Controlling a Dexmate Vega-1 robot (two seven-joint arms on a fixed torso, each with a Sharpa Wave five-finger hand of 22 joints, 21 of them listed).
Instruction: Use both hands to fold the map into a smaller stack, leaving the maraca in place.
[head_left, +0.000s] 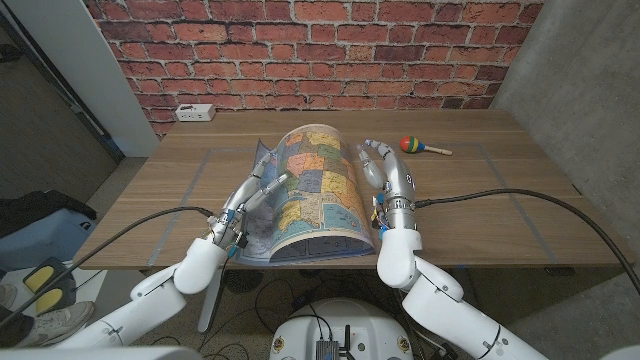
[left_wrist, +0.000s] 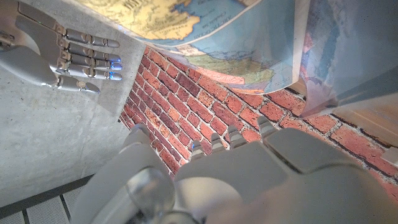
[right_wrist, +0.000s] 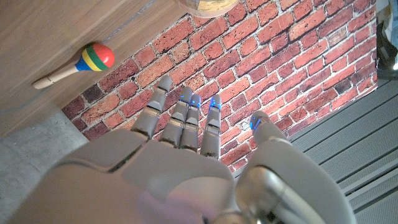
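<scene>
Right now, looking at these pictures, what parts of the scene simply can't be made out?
- Table under the map: head view, covered by the arched sheet.
- Left hand touching or gripping the map: head view, fingers lie against the sheet, contact unclear.
- Right hand touching the map's edge: head view, too small to tell.
- Map lettering: left wrist view, too blurred to read.
- White box by the wall: head view, too small to show fine detail.
- Maraca: underside hidden, right wrist view.

The map (head_left: 305, 190) arches up off the wooden tabletop (head_left: 480, 200) between the 2 arms, its right side curling over in a hump. The left robot hand (head_left: 255, 190) touches its left part, fingers stretched out, and the right robot hand (head_left: 385, 172) stands just beside its right edge, fingers apart. The maraca (head_left: 422, 146) lies near the far right, apart from the map.
</scene>
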